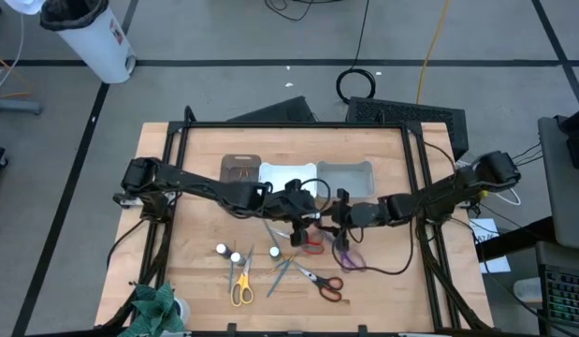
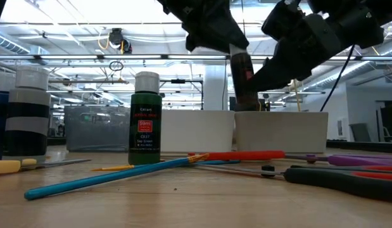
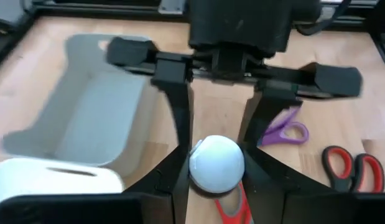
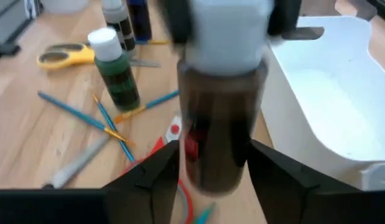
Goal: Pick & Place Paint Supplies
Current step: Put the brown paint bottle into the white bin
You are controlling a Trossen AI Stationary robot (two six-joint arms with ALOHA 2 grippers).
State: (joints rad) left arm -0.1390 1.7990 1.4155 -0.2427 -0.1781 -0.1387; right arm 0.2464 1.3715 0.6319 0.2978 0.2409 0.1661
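A brown bottle with a white cap (image 2: 243, 79) hangs upright above the middle of the table, in front of the bins. My left gripper (image 3: 217, 180) is shut on its cap end. My right gripper (image 4: 214, 168) is open, and its fingers stand closely on either side of the bottle's lower body. On the table stand a green bottle (image 2: 146, 120) and two more bottles (image 1: 228, 253). Teal brushes (image 2: 107, 176) lie there too, along with yellow scissors (image 1: 240, 288), red scissors (image 1: 331, 285) and purple scissors (image 1: 350, 257). My left gripper pinches the bottle's white cap (image 3: 217, 163) between its two fingers, coming slanting down from the table's left. The bottle hangs upright below the fingers, clear of the table. Whether my right gripper's fingers (image 4: 155, 177) touch the brown body (image 4: 220, 137) cannot be told.
A brown bin (image 1: 240, 168), a white bin (image 1: 291, 176) and a grey bin (image 1: 345, 178) stand in a row behind the arms. A green plant (image 1: 158, 309) sits at the near left corner. Cables hang below the right arm (image 1: 383, 267).
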